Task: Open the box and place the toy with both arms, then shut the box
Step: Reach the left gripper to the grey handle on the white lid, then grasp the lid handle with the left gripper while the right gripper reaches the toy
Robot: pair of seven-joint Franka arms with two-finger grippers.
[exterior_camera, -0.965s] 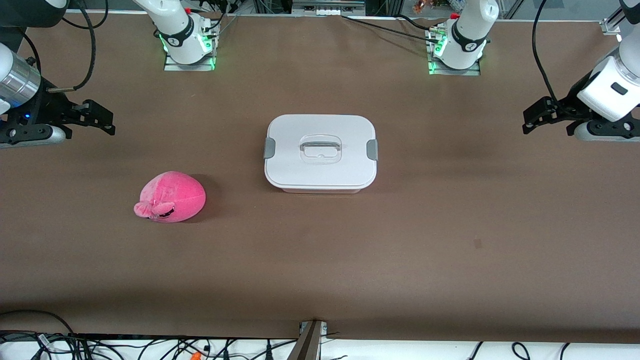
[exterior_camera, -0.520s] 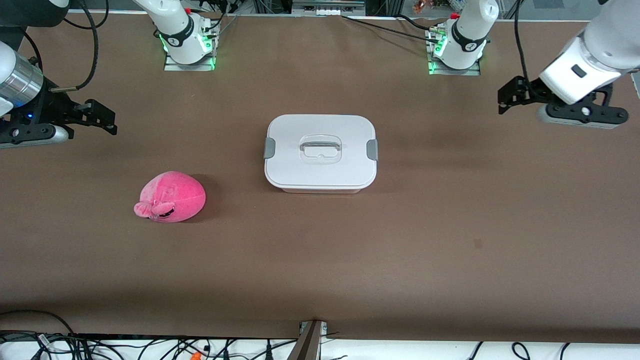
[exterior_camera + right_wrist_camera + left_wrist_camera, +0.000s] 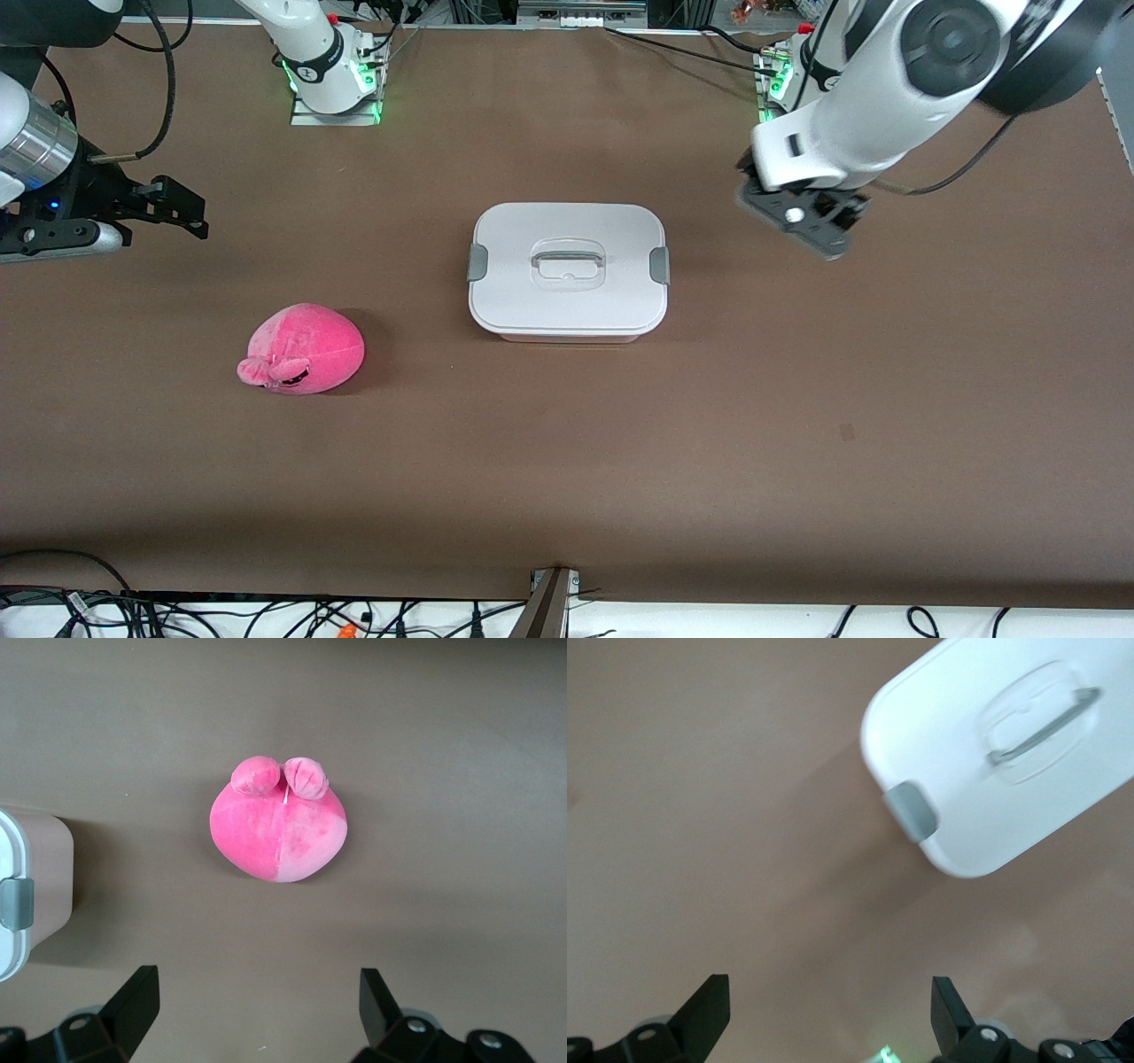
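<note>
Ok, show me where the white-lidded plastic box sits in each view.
Front view: the white-lidded, rounded plastic box stands mid-table, lid on.
Left wrist view: one lid end with the handle shows.
Right wrist view: only a corner shows at the edge.
Shared landmark: a grey side clip.

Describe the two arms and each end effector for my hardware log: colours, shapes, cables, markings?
Both arms have glossy white rounded shells with black joint bands. The left arm shows a round dark joint cap, and a black cable trails from it. The right arm ends in a silver metal cuff with looping black cables. Each end effector is black with two angular fingers: left, right. Bases glow green.
</note>
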